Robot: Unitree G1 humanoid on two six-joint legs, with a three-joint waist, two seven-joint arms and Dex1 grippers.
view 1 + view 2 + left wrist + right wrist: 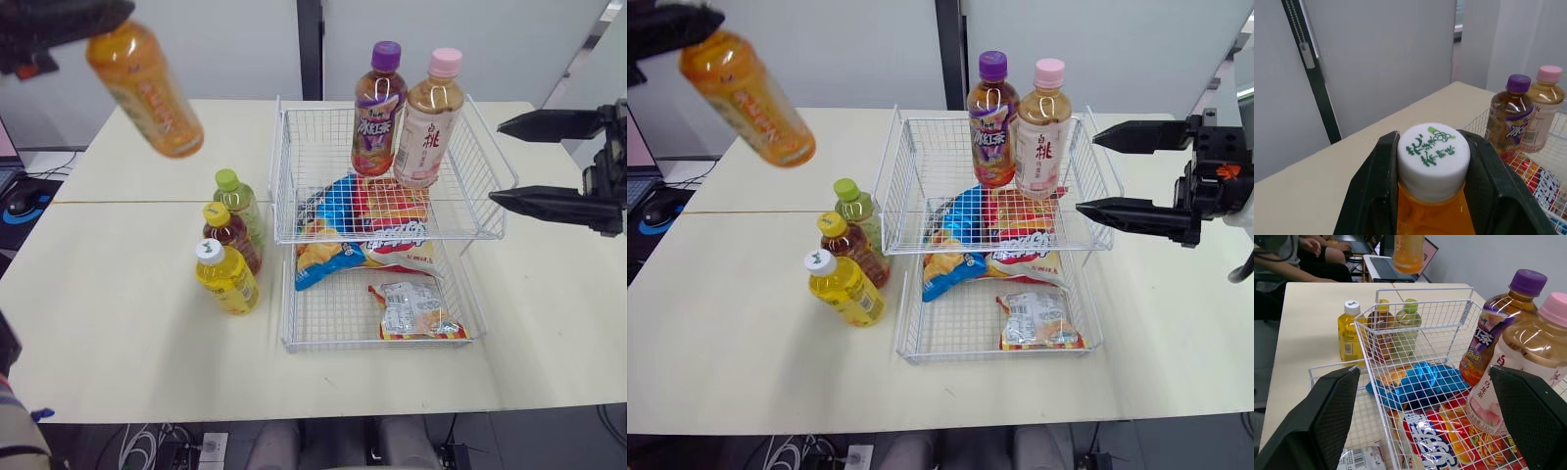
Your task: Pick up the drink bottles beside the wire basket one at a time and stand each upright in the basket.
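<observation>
While left jaws clench orange bottle (145, 90) by white cap (1434, 154) at upper left of frame, long axis tilts, base slanting down-right toward wire basket (284, 166) at centre. Right jaws spread wide, empty, at basket's right edge. Free slot, seemingly left of purple-capped bottle (379, 108), nearer left arm.

Left claw (93, 18) grips a tilted orange bottle (147, 93) left of the basket (495, 147).

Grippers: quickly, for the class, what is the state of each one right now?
Left gripper: closed on the orange bottle at its cap, held in the air.
Right gripper: open, holding nothing.
</observation>
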